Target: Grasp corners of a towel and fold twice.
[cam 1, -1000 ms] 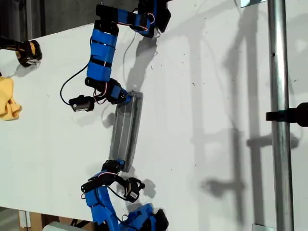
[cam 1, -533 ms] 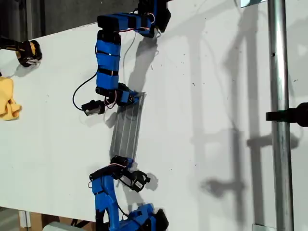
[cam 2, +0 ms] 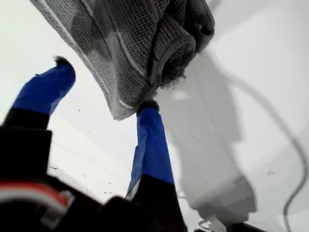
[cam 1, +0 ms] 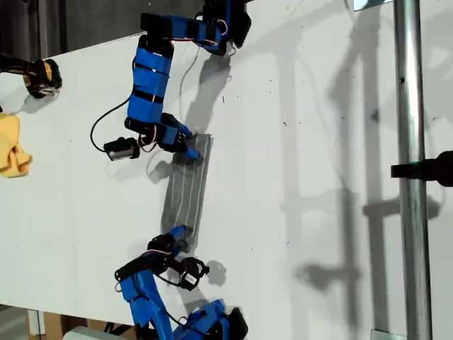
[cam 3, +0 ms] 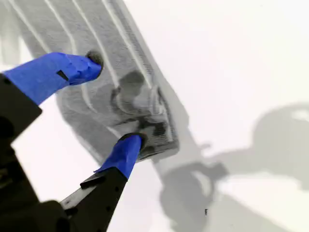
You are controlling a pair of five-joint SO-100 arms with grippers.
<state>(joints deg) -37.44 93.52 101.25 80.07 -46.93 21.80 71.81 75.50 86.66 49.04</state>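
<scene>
The towel (cam 1: 187,188) lies on the white table (cam 1: 297,127) as a narrow grey strip with white stripes, folded in layers. My first gripper (cam 1: 185,147) is at the strip's end nearer the exterior view's top. In the first wrist view it (cam 2: 104,87) is open, and one blue fingertip (cam 2: 148,110) touches the towel (cam 2: 120,43) at a corner (cam 2: 117,115). My second gripper (cam 1: 178,235) is at the other end. It (cam 3: 113,99) is open and straddles the layered end of the towel (cam 3: 96,29), with the fingertips (cam 3: 92,59) just above the cloth.
A yellow cloth (cam 1: 13,147) lies at the exterior view's left edge, with a black and yellow object (cam 1: 41,76) above it. A metal pole (cam 1: 410,106) with a black clamp (cam 1: 433,168) runs down the exterior view's right. Both arm bases stand near the table's edges.
The towel has gone from a raised, bulging strip to a flat one. Since half a second ago both arms have shifted slightly toward the exterior view's left, staying at the strip's ends.
</scene>
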